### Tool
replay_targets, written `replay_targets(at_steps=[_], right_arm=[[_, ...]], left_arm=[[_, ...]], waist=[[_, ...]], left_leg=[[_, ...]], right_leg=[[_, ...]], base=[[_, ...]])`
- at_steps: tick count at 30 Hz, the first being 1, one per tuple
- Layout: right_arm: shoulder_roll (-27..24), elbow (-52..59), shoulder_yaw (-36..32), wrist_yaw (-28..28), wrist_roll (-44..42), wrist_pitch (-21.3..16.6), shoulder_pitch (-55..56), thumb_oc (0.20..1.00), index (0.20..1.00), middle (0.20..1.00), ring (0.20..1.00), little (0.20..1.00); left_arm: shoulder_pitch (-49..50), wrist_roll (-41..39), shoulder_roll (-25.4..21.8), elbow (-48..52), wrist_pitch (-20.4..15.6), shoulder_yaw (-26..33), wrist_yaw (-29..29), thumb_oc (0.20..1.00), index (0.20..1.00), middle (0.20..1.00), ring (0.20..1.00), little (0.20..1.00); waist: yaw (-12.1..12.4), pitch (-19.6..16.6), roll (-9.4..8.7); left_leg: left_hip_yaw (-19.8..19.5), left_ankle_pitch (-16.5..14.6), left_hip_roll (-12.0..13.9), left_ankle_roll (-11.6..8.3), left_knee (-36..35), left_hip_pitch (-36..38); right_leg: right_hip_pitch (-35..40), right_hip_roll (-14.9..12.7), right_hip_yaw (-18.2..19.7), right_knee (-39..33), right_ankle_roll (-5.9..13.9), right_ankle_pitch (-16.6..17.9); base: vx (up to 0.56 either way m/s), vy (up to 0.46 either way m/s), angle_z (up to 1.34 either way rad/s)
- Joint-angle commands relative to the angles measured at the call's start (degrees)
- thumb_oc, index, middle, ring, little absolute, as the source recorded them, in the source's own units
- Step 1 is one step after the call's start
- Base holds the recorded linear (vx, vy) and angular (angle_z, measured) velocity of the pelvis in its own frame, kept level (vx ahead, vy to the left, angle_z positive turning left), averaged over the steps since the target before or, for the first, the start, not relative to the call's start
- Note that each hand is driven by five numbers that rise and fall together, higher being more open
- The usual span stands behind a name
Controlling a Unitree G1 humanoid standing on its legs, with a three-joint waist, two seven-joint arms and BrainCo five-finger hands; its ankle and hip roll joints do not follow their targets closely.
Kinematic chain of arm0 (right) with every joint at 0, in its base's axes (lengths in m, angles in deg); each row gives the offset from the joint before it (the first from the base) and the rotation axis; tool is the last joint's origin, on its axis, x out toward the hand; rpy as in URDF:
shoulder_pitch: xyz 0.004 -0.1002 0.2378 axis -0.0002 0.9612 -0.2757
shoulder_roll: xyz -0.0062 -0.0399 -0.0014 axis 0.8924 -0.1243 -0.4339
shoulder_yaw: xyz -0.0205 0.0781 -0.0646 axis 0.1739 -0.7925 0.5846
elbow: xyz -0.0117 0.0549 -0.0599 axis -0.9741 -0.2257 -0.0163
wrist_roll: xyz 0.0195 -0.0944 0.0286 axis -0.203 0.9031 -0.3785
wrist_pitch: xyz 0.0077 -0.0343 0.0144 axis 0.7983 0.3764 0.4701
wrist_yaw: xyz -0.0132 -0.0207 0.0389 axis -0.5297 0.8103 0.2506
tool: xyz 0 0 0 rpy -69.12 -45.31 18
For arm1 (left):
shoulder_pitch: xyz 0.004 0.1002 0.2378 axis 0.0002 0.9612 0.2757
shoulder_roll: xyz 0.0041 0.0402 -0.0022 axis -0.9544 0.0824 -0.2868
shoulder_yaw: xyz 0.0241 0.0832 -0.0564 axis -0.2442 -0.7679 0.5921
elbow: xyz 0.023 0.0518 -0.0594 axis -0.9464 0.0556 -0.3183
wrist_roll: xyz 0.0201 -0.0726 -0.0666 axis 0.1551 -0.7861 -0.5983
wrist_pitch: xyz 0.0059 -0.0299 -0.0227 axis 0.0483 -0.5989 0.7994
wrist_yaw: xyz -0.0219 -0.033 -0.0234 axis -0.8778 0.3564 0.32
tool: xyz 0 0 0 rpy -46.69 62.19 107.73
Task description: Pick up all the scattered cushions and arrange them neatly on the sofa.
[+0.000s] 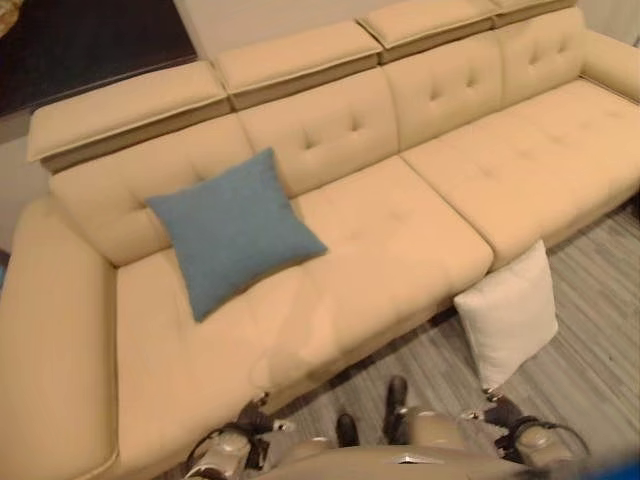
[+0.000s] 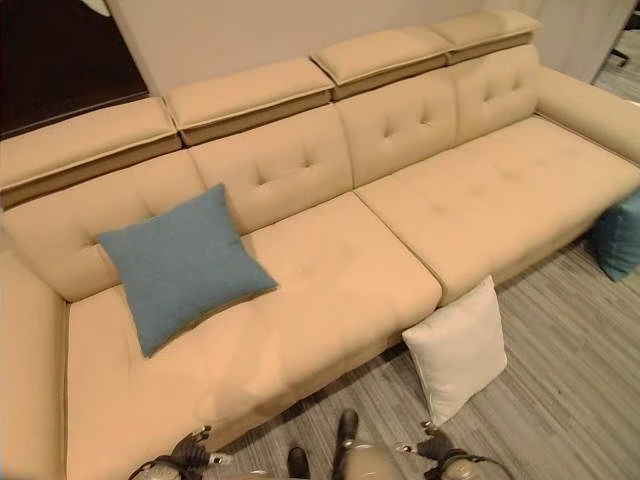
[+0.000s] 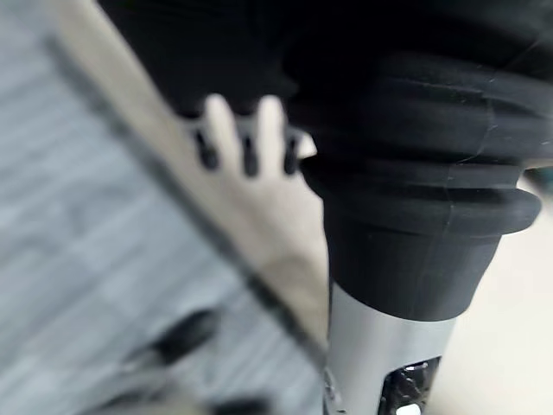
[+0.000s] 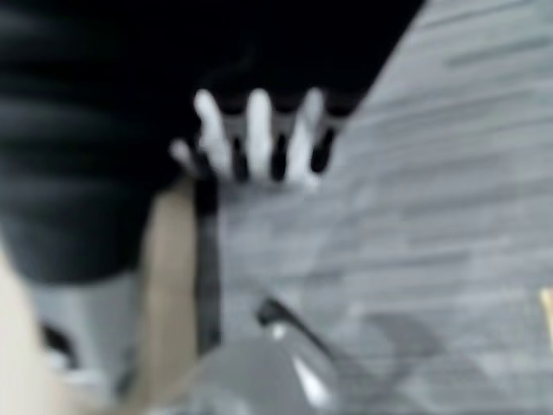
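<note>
A blue cushion (image 1: 232, 229) leans against the backrest on the left seat of the beige sofa (image 1: 400, 250). On the grey floor, a white cushion (image 1: 508, 312) stands upright against the sofa's front edge, near the middle. A teal cushion (image 2: 620, 235) rests on the floor by the sofa's right end, partly cut off by the edge of the right eye view. My left hand (image 3: 246, 138) hangs low beside the sofa front with straight fingers and nothing in it. My right hand (image 4: 255, 138) hangs over the floor, fingers straight and spread, also holding nothing.
The sofa has several tufted seats and raised headrests (image 1: 290, 55). Its left armrest (image 1: 50, 330) is wide. Striped grey floor (image 1: 590, 370) runs along the sofa's front. A dark area (image 1: 90, 40) lies behind the sofa at the back left.
</note>
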Motion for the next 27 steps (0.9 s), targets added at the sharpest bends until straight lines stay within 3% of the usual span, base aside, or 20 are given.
replay_targets(at_steps=[1, 4, 6, 9, 10, 11, 12, 13, 15, 17, 20, 24, 25, 27], right_arm=[[-0.9, 1.2, 1.9, -1.0, 0.2, -0.9, -0.4, 1.0, 1.0, 1.0, 1.0, 1.0], [-0.3, 1.6, 2.7, -1.0, -0.1, -0.9, -0.8, 1.0, 1.0, 1.0, 1.0, 1.0], [-0.7, 2.0, 2.9, -1.7, -1.1, -1.4, -0.7, 1.0, 1.0, 1.0, 1.0, 1.0], [-1.1, 2.2, 2.7, -1.9, -1.5, -1.5, -0.2, 1.0, 1.0, 1.0, 1.0, 1.0], [-1.5, 2.1, 2.9, -2.0, -1.7, -1.5, -0.2, 1.0, 1.0, 1.0, 1.0, 1.0], [-1.7, 2.1, 3.1, -1.9, -1.7, -1.6, -0.1, 1.0, 1.0, 1.0, 1.0, 1.0], [-1.7, 2.1, 3.1, -1.9, -1.7, -1.6, -0.1, 1.0, 1.0, 1.0, 1.0, 1.0], [-1.9, 1.0, 2.9, -1.5, -1.6, -1.4, 0.8, 1.0, 1.0, 1.0, 1.0, 1.0], [-2.0, 0.5, 2.6, -1.6, -1.7, -1.3, 1.5, 1.0, 1.0, 1.0, 1.0, 1.0], [-2.1, 0.3, 2.3, -1.7, -1.8, -1.2, 1.7, 1.0, 1.0, 1.0, 1.0, 1.0], [-1.4, -0.2, 2.2, -1.8, -1.9, -0.8, 1.1, 1.0, 1.0, 1.0, 1.0, 1.0], [-0.2, -0.6, 2.4, -1.8, -2.0, -0.5, 0.2, 1.0, 1.0, 1.0, 1.0, 1.0], [0.3, -0.7, 2.5, -2.2, -1.8, -0.5, -0.1, 1.0, 1.0, 1.0, 1.0, 1.0], [0.5, -0.6, 2.6, -1.9, -1.9, -0.8, -0.2, 1.0, 1.0, 1.0, 1.0, 1.0]], left_arm=[[-2.2, 0.3, 0.5, -2.1, -0.5, 1.7, -0.2, 1.0, 1.0, 1.0, 1.0, 1.0], [-2.7, 0.4, 0.6, -2.4, -0.6, 1.8, -0.1, 1.0, 1.0, 1.0, 1.0, 1.0], [-4.1, 0.6, 1.0, -2.5, -0.6, 1.0, 0.0, 1.0, 1.0, 1.0, 1.0, 1.0], [-4.6, 1.2, 1.3, -2.5, -0.7, 0.2, 0.0, 1.0, 1.0, 1.0, 1.0, 1.0], [-4.8, 1.2, 1.6, -1.9, -1.0, -0.7, 0.3, 1.0, 1.0, 1.0, 1.0, 1.0], [-4.7, 1.1, 2.0, -1.7, -1.0, -1.1, 0.3, 1.0, 1.0, 1.0, 1.0, 1.0], [-4.7, 1.1, 2.0, -1.7, -1.0, -1.1, 0.3, 1.0, 1.0, 1.0, 1.0, 1.0], [-4.0, 0.8, 2.9, -2.0, -0.9, -1.6, 0.4, 1.0, 1.0, 1.0, 1.0, 1.0], [-3.9, 0.9, 3.5, -2.0, -0.8, -2.4, 0.4, 1.0, 1.0, 1.0, 1.0, 1.0], [-4.2, 1.1, 3.7, -2.2, -0.9, -2.7, 0.4, 1.0, 1.0, 1.0, 1.0, 1.0], [-5.1, 2.3, 3.7, -2.0, -1.2, -3.7, 0.8, 1.0, 1.0, 1.0, 1.0, 1.0], [-5.7, 1.8, 2.7, -1.5, -1.3, -3.1, 1.2, 1.0, 1.0, 1.0, 1.0, 1.0], [-6.2, 2.2, 1.8, -1.6, -1.2, -2.7, 1.2, 1.0, 1.0, 1.0, 1.0, 1.0], [-6.1, 2.1, 1.4, -1.6, -1.0, -2.4, 1.0, 1.0, 1.0, 1.0, 1.0, 1.0]], waist=[[2.0, -1.3, -3.76], [2.2, -1.7, -4.71], [0.9, -0.9, -5.67], [0.1, -0.5, -6.06], [0.9, 0.0, -6.02], [1.4, 0.5, -5.81], [1.4, 0.3, -5.83], [2.0, 0.7, -5.65], [1.5, 0.5, -4.98], [1.1, 0.4, -4.86], [0.8, 0.6, -4.53], [2.1, 0.8, -4.61], [4.4, 1.1, -4.02], [3.8, 1.2, -4.0]], left_leg=[[-1.8, 0.6, 0.0, -11.26, 0.5, 0.7], [0.0, 2.2, 0.9, -11.9, 1.3, -1.4], [0.9, 3.9, 3.2, -14.18, 5.1, -4.3], [1.4, 4.7, 4.3, -15.2, 6.9, -5.4], [-5.6, 4.0, 3.1, -14.92, 10.3, -6.3], [-10.1, 3.1, 1.8, -14.76, 11.2, -6.1], [-10.1, 3.2, 1.8, -14.74, 11.1, -6.2], [-15.4, 0.1, -0.1, -14.24, 11.7, -4.2], [-17.3, -1.6, -1.4, -12.99, 8.8, -3.3], [-16.7, -2.0, -1.5, -12.58, 7.1, -2.5], [-15.3, -1.2, -2.4, -11.73, 1.9, -0.9], [-13.4, -0.2, -2.1, -11.23, -1.0, 0.1], [-10.9, 0.4, -0.6, -11.18, -1.4, -0.1], [-10.7, 1.1, -0.6, -10.84, -1.5, 0.0]], right_leg=[[16.0, -1.3, -1.9, -21.6, 4.33, 6.1], [16.1, 0.2, -0.5, -26.7, 3.65, 7.3], [17.4, 2.2, 1.2, -31.6, 2.45, 7.8], [17.7, 2.6, 2.1, -33.0, 2.0, 8.3], [17.0, 2.8, 5.0, -33.1, 1.34, 8.6], [16.8, 2.8, 6.2, -32.9, 1.48, 9.0], [16.7, 2.8, 6.2, -32.9, 1.48, 9.0], [15.7, 2.6, 10.2, -32.2, 1.8, 9.8], [13.6, 2.2, 12.4, -31.1, 2.51, 10.7], [13.2, 2.0, 13.1, -31.0, 2.66, 11.1], [9.0, 0.1, 15.1, -31.0, 5.79, 15.2], [6.6, -1.4, 11.9, -30.0, 6.47, 16.9], [7.3, -4.4, 0.7, -27.0, 5.91, 15.0], [8.1, -2.6, 1.8, -23.4, 4.79, 12.5]], base=[[-0.11, -0.168, -1.2], [-0.11, -0.169, -0.93], [-0.13, -0.248, -0.13], [-0.15, -0.133, -0.03], [-0.11, -0.005, -0.12], [-0.11, -0.004, -0.38], [-0.1, 0.031, -1.11], [-0.11, 0.066, -1.34], [-0.11, 0.118, -1.47], [-0.05, 0.095, -0.84], [-0.19, 0.187, -0.47], [-0.12, 0.067, -1.24], [-0.2, 0.091, -1.19], [-0.14, 0.062, -1.14]])
